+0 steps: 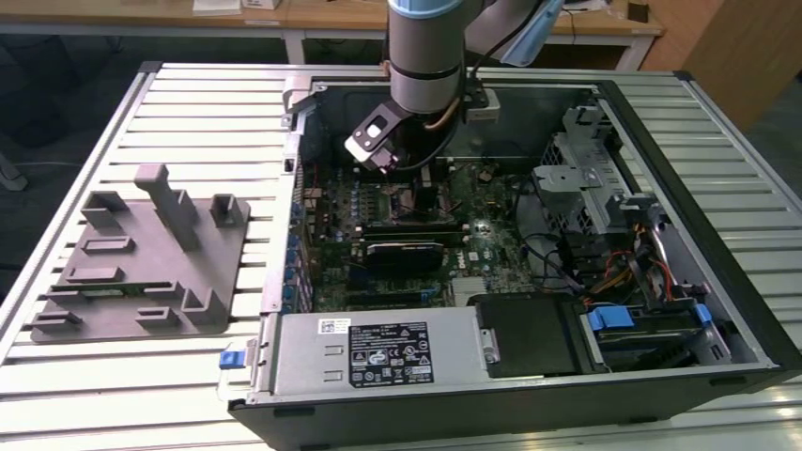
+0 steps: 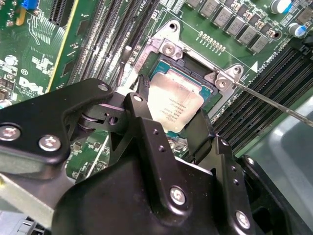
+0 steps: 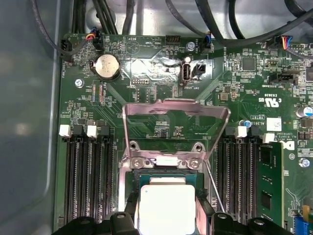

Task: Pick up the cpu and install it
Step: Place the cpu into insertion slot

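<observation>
Slatted counter (image 1: 188,103): open computer case (image 1: 501,409) laid flat on it, so motherboard (image 3: 161,63) is reached from above. Socket bracket (image 3: 176,110) is swung up, leaving socket (image 3: 166,177) clear. cpu (image 2: 176,100) is pinched by opposite edges in end effector (image 2: 170,117), held level at socket; seating cannot be judged.

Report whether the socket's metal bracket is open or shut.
Open: the metal bracket stands flipped up off the socket, leaving the cpu uncovered in the first wrist view.
</observation>
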`<move>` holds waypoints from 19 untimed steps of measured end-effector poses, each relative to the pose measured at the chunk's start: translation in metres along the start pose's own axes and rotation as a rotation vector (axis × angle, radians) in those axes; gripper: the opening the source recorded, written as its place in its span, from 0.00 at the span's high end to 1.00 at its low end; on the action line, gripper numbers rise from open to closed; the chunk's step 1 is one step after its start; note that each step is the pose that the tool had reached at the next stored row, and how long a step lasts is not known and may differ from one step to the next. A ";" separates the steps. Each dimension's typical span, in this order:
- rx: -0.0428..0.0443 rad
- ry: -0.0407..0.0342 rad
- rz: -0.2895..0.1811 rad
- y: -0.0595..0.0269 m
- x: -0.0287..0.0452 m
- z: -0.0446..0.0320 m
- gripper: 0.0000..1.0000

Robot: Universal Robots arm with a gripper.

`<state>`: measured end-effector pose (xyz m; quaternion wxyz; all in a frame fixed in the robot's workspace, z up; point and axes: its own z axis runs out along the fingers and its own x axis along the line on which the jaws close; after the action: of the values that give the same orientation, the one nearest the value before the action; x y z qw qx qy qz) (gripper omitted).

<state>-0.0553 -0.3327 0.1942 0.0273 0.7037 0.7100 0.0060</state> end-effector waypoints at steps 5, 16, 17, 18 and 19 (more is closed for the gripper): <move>0.0000 0.0000 0.000 -0.0001 0.0005 0.0012 0.46; 0.0003 -0.0003 0.000 -0.0002 0.0007 0.0024 0.46; 0.0003 -0.0004 0.000 -0.0002 0.0007 0.0025 0.46; 0.0003 -0.0003 0.000 -0.0002 0.0007 0.0027 0.46; 0.0002 -0.0002 0.000 -0.0002 0.0007 0.0027 0.46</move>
<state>-0.0554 -0.3321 0.1914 0.0274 0.7037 0.7100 0.0059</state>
